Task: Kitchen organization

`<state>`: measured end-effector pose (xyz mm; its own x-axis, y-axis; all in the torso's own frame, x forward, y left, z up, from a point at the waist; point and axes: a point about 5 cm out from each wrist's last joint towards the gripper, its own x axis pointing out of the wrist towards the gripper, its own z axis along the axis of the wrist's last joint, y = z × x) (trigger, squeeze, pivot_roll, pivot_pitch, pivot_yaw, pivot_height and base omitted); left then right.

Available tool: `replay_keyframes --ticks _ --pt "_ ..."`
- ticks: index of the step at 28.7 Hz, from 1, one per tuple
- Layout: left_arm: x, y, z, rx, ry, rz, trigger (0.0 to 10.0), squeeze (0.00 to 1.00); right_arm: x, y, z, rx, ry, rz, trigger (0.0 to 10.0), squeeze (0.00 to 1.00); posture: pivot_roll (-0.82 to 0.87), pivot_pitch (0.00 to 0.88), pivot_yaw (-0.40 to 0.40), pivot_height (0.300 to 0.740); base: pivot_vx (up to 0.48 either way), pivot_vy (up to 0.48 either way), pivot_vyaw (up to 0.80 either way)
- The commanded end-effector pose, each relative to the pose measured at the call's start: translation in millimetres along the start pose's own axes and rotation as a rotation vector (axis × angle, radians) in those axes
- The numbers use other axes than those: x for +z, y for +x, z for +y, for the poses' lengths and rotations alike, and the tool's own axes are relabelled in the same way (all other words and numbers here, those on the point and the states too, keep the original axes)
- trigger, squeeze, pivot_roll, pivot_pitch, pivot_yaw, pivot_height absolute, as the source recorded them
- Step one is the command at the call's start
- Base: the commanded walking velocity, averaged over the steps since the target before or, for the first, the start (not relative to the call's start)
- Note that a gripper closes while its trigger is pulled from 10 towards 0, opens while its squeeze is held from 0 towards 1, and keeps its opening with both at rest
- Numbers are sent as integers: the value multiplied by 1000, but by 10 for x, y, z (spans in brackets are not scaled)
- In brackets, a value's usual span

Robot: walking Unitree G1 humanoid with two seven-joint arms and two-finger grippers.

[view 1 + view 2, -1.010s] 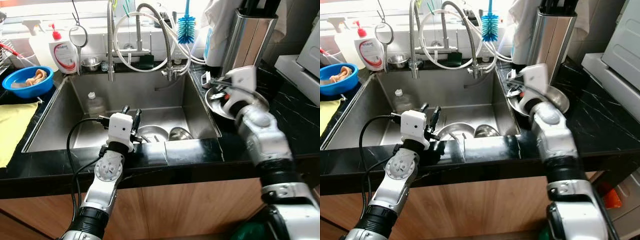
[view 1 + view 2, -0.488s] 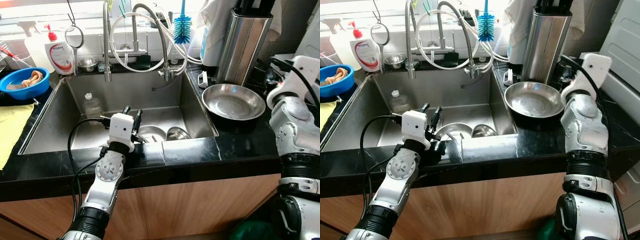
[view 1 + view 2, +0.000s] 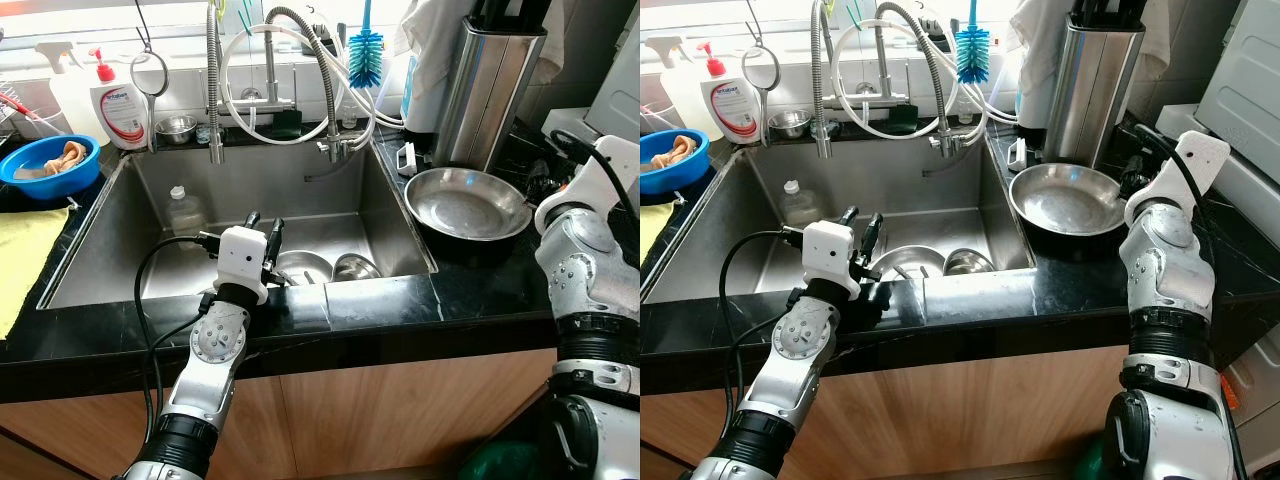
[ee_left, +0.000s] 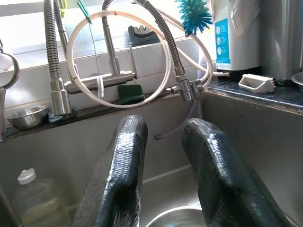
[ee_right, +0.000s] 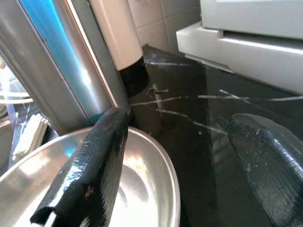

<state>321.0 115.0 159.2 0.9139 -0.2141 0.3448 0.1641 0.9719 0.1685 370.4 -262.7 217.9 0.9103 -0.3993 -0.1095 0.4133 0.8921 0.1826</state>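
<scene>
Right gripper (image 5: 180, 175) sits just right of the steel bowl (image 3: 467, 203) on the black counter (image 3: 500, 285), fingers spread wide and holding nothing, so to me it looks like the bowl's been parked there out of the sink (image 3: 150, 250) on purpose. Left gripper (image 4: 163, 156) hangs over the sink's near edge, fingers a little apart and empty, aimed level above the two small steel bowls (image 3: 325, 268) down in the basin, probably next in line. A second ago the right arm was over the bowl on the counter; it's since swung out to the right and barely moved in the last half second. Left arm hasn't budged. Blue bowl (image 3: 50, 165) sits far left.
</scene>
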Motion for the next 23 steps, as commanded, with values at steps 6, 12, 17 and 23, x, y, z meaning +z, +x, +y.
replay_keyframes --ticks 6,12,17,23 --pt "-5 7 12 -2 19 6 10000 0 -193 18 -27 -26 8 93 10000 0 -140 0 17 740 0 0 0" --pt "3 14 11 -3 19 2 10000 0 -298 21 -2 5 31 136 10000 0 -140 0 17 740 0 0 0" --pt "3 9 8 -4 17 0 10000 0 -337 24 12 19 36 147 10000 0 -140 0 19 740 0 0 0" --pt "2 7 13 -6 20 1 10000 0 -421 26 4 6 51 174 10000 0 -133 0 21 740 0 0 0"
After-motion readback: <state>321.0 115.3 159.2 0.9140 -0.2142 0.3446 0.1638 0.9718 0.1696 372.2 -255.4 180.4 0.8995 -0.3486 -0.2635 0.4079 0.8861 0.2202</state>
